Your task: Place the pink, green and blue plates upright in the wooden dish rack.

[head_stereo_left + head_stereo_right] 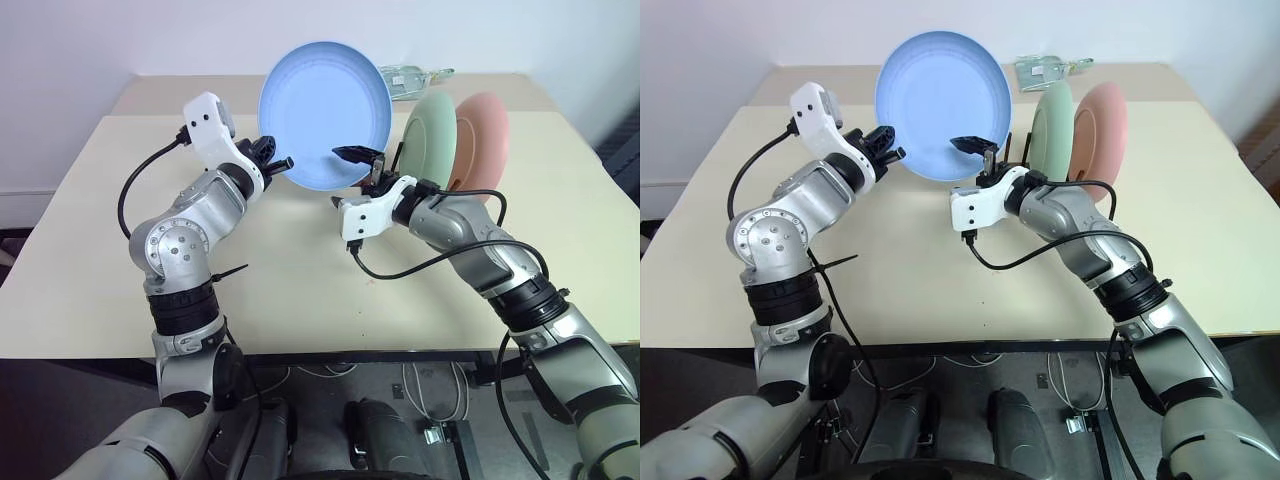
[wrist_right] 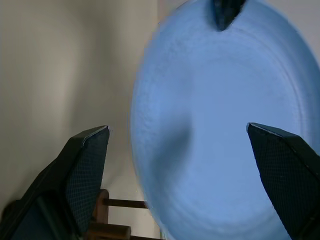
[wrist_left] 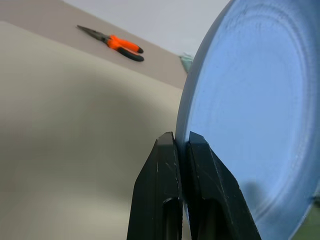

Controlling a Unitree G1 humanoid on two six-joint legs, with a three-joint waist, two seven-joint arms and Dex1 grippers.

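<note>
The left gripper [image 1: 283, 163] holds the blue plate [image 1: 325, 112] up in the air above the counter [image 1: 290, 280], its jaws shut tight on the plate's rim. The right gripper [image 1: 362, 160] is at the plate's lower edge with its jaws wide apart, holding nothing. The green plate [image 1: 428, 135] and pink plate [image 1: 482, 140] stand upright in the wooden dish rack [image 2: 107, 220] near the counter's far edge. Orange pliers [image 3: 112, 42] lie farther off.

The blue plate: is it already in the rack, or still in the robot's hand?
Still held. The blue plate is upright in the air, its rim pinched by the shut left gripper, beside the racked green plate.
</note>
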